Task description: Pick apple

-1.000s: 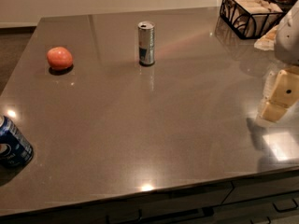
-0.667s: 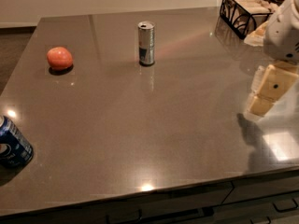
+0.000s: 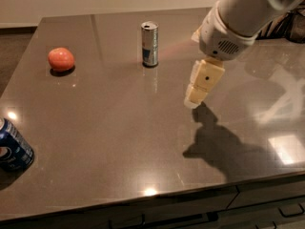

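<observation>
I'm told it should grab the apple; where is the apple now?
In the camera view the apple lies far left on the table, left of the silver can; the gripper hangs over the table right of that can.

Dim, warm light here; lamp glints dot the glossy counter (image 3: 119, 142), bright patch at right, and the end effector (image 3: 193, 101), right of centre, drops a dark shadow frontward.

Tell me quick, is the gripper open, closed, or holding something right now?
Gripper: open; it hangs above the table, right of centre, not holding the apple, which lies far left.
</observation>
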`<state>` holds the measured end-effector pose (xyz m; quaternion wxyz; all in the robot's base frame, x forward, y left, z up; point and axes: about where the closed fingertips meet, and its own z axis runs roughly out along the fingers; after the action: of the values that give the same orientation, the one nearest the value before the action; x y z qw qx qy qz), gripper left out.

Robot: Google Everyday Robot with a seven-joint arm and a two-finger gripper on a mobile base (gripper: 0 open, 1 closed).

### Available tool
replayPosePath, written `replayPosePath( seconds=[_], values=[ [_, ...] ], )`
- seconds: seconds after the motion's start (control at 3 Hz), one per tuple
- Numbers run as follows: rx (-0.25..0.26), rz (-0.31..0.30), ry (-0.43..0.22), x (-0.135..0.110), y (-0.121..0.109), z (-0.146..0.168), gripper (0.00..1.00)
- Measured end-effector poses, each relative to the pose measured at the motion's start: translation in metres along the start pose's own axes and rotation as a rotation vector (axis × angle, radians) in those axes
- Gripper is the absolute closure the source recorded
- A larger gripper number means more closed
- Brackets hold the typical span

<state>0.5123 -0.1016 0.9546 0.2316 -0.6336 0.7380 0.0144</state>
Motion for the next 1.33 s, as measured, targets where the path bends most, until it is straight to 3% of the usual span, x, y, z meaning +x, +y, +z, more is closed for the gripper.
replayPosePath(
  seconds=[0.33,0.67,1.33],
  values=[
    [-0.007,-0.003,-0.074,-0.060,-0.012,0.049,0.00],
    [-0.026,0.013,-0.169,-0.141,-0.017,0.093,0.00],
    [-0.041,0.042,-0.238,-0.248,-0.029,0.146,0.00]
  ],
)
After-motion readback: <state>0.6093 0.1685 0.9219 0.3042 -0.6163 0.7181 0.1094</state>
